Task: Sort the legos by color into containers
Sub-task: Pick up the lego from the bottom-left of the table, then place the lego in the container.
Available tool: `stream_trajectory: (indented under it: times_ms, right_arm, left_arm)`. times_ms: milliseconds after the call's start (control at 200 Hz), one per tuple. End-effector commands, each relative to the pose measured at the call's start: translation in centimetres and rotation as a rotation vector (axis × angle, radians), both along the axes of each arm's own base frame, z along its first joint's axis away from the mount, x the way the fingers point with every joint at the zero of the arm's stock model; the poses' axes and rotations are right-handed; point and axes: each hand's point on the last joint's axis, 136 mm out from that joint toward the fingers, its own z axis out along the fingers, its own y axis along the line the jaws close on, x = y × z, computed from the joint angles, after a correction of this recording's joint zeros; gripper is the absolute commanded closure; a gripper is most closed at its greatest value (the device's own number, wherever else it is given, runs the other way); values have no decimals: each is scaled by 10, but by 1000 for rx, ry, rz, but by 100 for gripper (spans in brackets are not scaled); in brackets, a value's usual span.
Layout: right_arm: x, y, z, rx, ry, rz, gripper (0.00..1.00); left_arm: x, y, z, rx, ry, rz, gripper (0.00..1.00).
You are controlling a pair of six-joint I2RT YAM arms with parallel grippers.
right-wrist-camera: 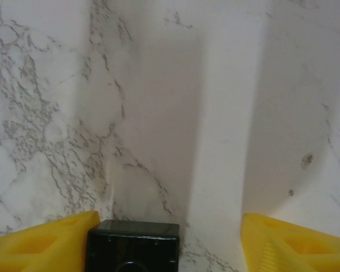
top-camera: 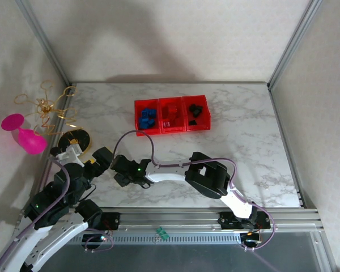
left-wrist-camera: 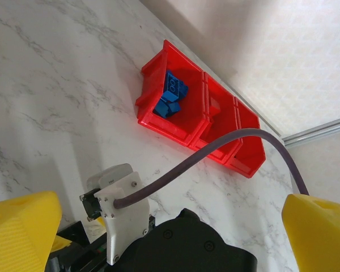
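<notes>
Three containers (top-camera: 173, 131), red, joined in a row, sit toward the far side of the marble table (top-camera: 238, 153). Left bin: blue legos (top-camera: 147, 118). Middle bin: red legos (top-camera: 170, 116). Right bin: black legos (top-camera: 195, 111). Left gripper (left-wrist-camera: 171, 198) released, yellow fingers wide apart, facing the bins from the near side. Right gripper (right-wrist-camera: 170, 215) also released, low over bare marble. A small black block (right-wrist-camera: 133, 246) lies against one of its fingers. Brick or gripper part, cannot tell.
</notes>
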Motion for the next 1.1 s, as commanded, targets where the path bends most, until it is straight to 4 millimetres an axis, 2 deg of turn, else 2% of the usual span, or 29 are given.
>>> stream_trajectory:
  times_ms: [0,100,225,410,571,696,816,986,1096]
  right_arm:
    - [-3,-4,-7,-49,-25,-4,42]
    - [-2,-10,-5,-58,-28,-20,54]
    - [-4,-12,-1,-45,-11,-24,64]
    - [-4,-12,33,59,51,-46,72]
    - [18,-31,67,138,62,-122,75]
    - [49,-63,89,176,38,-213,75]
    - [83,-103,105,173,-11,-317,74]
    - [142,-173,126,186,-77,-503,74]
    - [182,-220,135,196,-116,-621,73]
  left_arm:
    - [-3,2,8,-18,-21,-1,0]
    - [-2,0,7,-14,-24,-5,0]
    - [1,-5,6,-20,-24,-17,1]
    - [6,-13,6,-23,-36,-45,0]
    - [12,-27,10,-21,-37,-95,0]
    - [20,-41,11,-18,-38,-141,0]
    - [28,-53,12,-13,-40,-176,0]
    - [42,-76,15,-6,-61,-245,0]
    - [52,-89,6,23,-38,-282,0]
